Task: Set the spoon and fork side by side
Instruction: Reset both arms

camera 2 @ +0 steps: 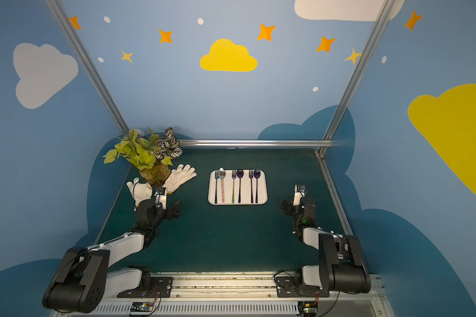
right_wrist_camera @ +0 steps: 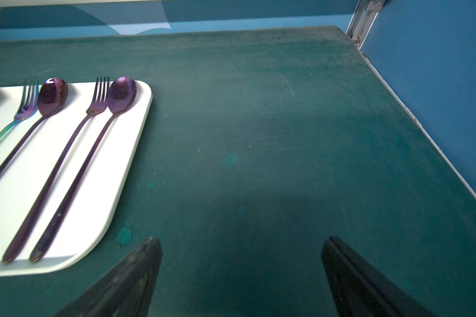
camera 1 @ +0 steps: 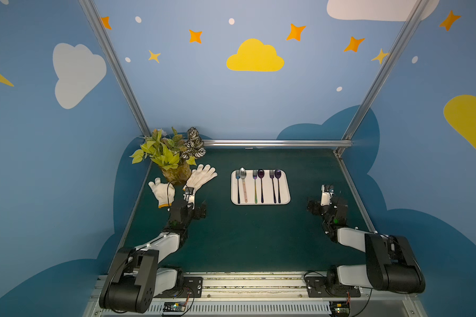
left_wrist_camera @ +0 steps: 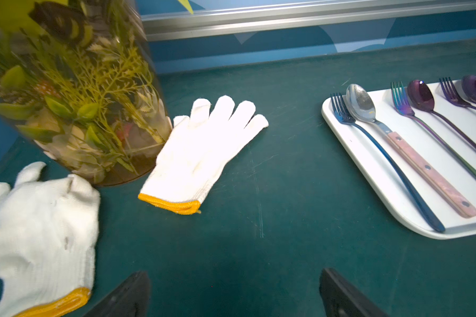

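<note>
Spoon (right_wrist_camera: 121,93) and fork (right_wrist_camera: 96,96) closest to the right hand (right_wrist_camera: 242,247) lie side by side on the tray (right_wrist_camera: 113,164). Their handles run parallel and their heads are level, just beside each other without crossing. That hand hangs wide open and empty over bare bench (right_wrist_camera: 272,137), with the tray off to its inner side.

Over to the left hand (left_wrist_camera: 234,277): open too, nothing between its fingers. The tray sits ahead of it and inward. The pair nearest it, a blue fork (left_wrist_camera: 341,109) and a silver spoon (left_wrist_camera: 360,104) with a pink handle, is matched up just as neatly. Between those two pairs, in a top view, a rainbow fork (camera 1: 255,189) and a middle spoon (camera 1: 260,174) make a third.

Just ahead of the left hand lies a glove (left_wrist_camera: 204,151), with a second glove (left_wrist_camera: 39,227) and a plant (left_wrist_camera: 74,90) on its outer side. None of them belongs to this job.

So where are we? By the look of it, the setting is done: every fork has its spoon alongside, and no cutlery is loose on the bench within either hand's reach. I'd call this the closing step, with both hands parked clear of the tray. The next move calls for very little. At most it means a check that no handle has skewed, keeping the open fingers away from the tray rim so nothing gets nudged.
</note>
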{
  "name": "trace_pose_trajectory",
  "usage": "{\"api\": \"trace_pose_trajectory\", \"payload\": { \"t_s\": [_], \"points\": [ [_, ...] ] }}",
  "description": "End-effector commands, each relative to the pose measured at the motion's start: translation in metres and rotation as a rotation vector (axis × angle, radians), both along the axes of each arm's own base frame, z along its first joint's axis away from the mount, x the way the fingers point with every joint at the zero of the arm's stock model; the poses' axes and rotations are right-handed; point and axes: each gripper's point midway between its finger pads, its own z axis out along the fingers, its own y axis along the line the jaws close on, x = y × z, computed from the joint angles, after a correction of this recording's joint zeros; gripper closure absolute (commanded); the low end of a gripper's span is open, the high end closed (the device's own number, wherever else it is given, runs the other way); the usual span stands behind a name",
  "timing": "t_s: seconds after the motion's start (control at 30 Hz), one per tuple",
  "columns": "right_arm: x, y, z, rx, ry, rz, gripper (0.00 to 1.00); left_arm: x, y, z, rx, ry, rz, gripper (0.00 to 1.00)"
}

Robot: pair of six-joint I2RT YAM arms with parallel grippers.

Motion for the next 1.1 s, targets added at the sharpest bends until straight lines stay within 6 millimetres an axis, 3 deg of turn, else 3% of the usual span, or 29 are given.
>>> {"api": "trace_pose_trajectory", "payload": {
  "t_s": [0.0,0.17,0.27,0.33,0.4,1.07],
  "points": [
    [0.019,-0.001,0.025,-0.007,-0.17,-0.004,0.02,0.02,-0.007,0.039,0.024,-0.195,-0.054,0.0],
    [0.028,-0.013,0.021,-0.01,-0.114,-0.077,0.02,0.028,-0.006,0.014,0.025,-0.164,-0.049,0.0],
    [0.031,-0.014,0.015,-0.009,-0.098,-0.079,0.02,0.038,-0.003,0.017,0.028,-0.225,-0.032,0.0],
    [0.031,-0.014,0.017,-0.007,-0.117,-0.082,0.02,0.042,0.007,0.004,0.029,-0.097,0.031,0.0],
    [0.032,-0.013,0.016,-0.008,-0.11,-0.081,0.02,0.049,0.01,-0.001,0.033,-0.085,0.051,0.0],
    [0.03,-0.013,0.017,-0.011,-0.12,-0.082,0.02,0.048,0.006,0.004,0.045,-0.118,0.03,0.0]
  ]
}}
